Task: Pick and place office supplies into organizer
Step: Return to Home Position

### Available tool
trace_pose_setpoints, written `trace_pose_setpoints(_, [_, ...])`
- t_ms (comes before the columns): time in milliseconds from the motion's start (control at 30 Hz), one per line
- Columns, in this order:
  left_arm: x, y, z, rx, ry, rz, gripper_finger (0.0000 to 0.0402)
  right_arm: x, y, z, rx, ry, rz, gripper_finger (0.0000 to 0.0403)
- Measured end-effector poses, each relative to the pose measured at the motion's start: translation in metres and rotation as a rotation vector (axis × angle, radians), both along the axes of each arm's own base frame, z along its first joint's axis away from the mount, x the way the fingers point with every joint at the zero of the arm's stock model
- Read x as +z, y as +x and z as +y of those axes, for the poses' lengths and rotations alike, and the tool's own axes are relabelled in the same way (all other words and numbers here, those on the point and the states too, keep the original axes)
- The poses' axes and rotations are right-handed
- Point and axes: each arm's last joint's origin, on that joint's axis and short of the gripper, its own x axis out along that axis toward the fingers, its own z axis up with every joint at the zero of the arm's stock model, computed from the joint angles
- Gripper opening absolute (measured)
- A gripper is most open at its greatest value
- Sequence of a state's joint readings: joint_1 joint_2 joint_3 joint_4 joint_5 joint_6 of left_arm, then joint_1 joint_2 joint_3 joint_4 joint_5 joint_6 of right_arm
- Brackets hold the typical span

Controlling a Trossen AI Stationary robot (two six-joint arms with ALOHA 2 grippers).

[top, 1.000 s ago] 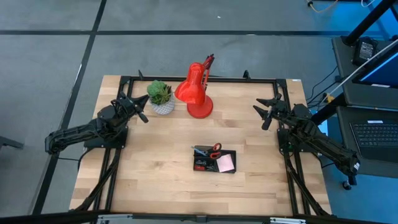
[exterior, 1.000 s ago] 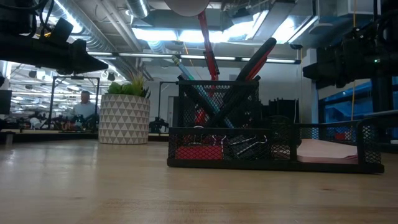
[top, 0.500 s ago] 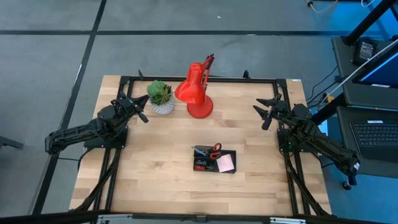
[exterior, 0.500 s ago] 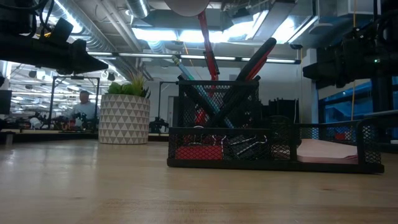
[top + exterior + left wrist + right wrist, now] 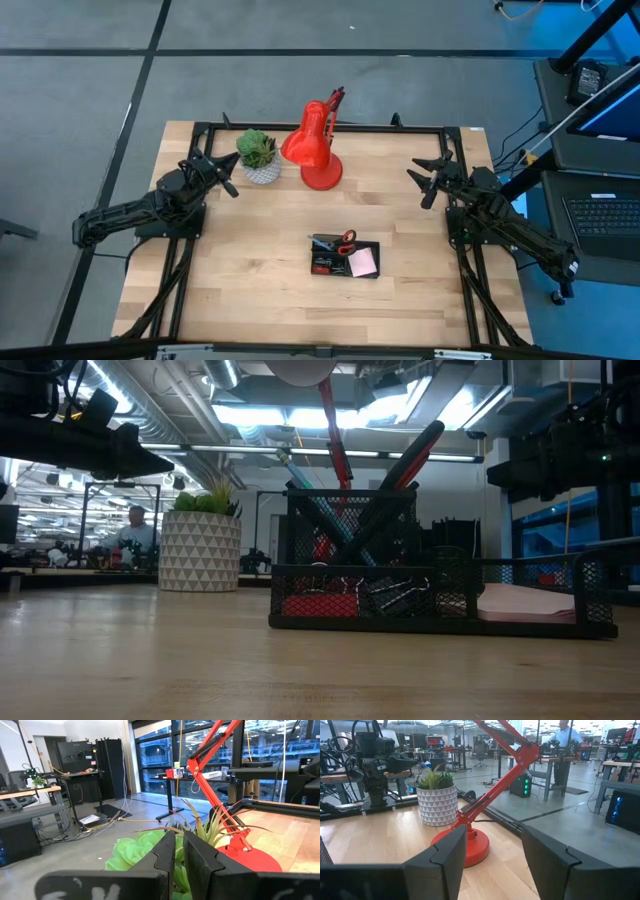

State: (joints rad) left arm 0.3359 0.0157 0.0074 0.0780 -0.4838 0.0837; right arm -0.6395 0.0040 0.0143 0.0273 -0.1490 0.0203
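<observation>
Left claw (image 5: 229, 178): hung over the left side of the bench (image 5: 250, 290), just beside the potted plant (image 5: 259, 157); its fingers (image 5: 167, 850) were pressed almost together and held nothing.
Right claw (image 5: 418, 184): hung over the bench's right side, well apart from the organizer (image 5: 440, 625); its fingers (image 5: 447, 850) were partly open and held nothing.
Organizer: sat near the middle of the bench, between the two arms and apart from the red lamp (image 5: 315, 150).
Scissors (image 5: 346, 238): stood in the organizer's tall mesh cup, red handles up.
Blue pen (image 5: 405, 465): leaned in the same cup.
Pink sticky-note pad (image 5: 363, 262): lay flat in the low compartment on the organizer's right.
Black clips (image 5: 395, 595): lay in a low compartment below the cup.
Person (image 5: 134, 532): was far off in the room behind the bench.
</observation>
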Motion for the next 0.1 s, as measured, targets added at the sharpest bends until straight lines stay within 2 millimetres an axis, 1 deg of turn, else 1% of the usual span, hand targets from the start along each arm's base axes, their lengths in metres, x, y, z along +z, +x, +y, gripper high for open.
trace_pose_setpoints(100, [0.0,0.0,0.0,0.0,0.0,0.0,0.0031,0.0,0.0,0.0,0.0,-0.001,0.0,0.0193])
